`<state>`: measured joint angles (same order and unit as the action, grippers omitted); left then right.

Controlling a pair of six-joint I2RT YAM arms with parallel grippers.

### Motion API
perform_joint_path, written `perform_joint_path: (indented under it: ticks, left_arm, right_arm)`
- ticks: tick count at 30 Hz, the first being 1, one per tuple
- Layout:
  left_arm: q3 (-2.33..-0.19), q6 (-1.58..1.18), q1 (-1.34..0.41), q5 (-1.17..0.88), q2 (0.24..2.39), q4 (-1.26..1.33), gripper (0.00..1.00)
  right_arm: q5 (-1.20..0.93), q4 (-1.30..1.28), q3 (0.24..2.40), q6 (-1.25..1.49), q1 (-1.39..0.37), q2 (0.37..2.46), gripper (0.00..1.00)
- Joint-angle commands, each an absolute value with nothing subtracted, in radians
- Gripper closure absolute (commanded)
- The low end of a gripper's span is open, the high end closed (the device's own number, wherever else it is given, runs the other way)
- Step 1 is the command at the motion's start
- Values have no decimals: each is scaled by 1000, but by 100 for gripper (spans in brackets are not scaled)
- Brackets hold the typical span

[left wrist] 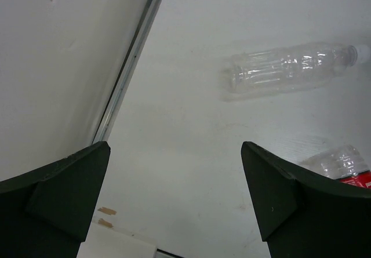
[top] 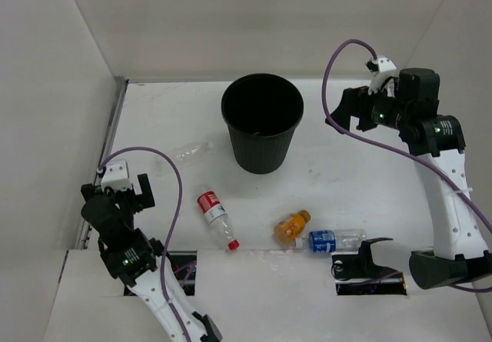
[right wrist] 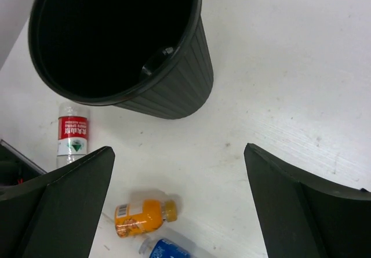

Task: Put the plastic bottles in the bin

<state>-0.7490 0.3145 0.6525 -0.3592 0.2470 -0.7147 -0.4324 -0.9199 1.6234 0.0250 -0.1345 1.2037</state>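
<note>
- Left hand (left wrist: 175, 148), closest to its wrist camera: fingers spread wide, nothing between them, poised over the white surface (top: 346, 180) near its left edge. Right hand (right wrist: 178, 149): also spread and empty, raised toward the far right corner.
- Tall round black plastic bin (top: 261, 154): stands upright near the far edge, mid-width, below and just left of the right hand. It looks light, so an arm or a dropped bottle that clips the rim could shove or tip it.
- Plain clear plastic bottle (left wrist: 290, 66): on its side left of the bin, ahead of the left hand and off toward its right finger, well apart. It is pale against the surface and easy to misjudge, and a nudge would likely roll it.
- Clear bottle with red label and cap (top: 214, 213): lies left of centre, toward the near edge, beside the left hand. A thin wall may buckle and slip free.
- Clear bottle with blue label (top: 330, 240) and short orange bottle (top: 292, 225): just beside each other by the near edge, far from both hands. Taking one could knock the other away.
</note>
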Motion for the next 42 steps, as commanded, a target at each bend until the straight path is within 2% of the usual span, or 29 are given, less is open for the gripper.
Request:
perform_joint_path:
  ticks: [1,16,21,28,32,34,42]
  left_arm:
    - [-799,305,657,-394,271,-686,0]
    - [-811,301,673,-402,210,-762,0]
    - [-873,270,685,-405,262,-768,0]
    - [-948,218,679,-491,273,-876,0]
    - [-969,219,682,-525,250,-946,0]
    - [-968,227,688,-540,229,-957,0]
    - [-969,284,685,-542,228,-940,0]
  right_arm:
    - [-462,-901,1576,58,-99,1163,0]
    - [-414,-865,1293,97,67,884,0]
    - [-426,-770,1134,0,64,734,0]
    - [-419,-765,1000,-69,-16,563,0]
    - [-448,-980,1043,-98,-56,610,0]
    - [-448,-1101,1064,-220,-118,632,0]
    - [-144,-1340,1057,-455,-428,656,0]
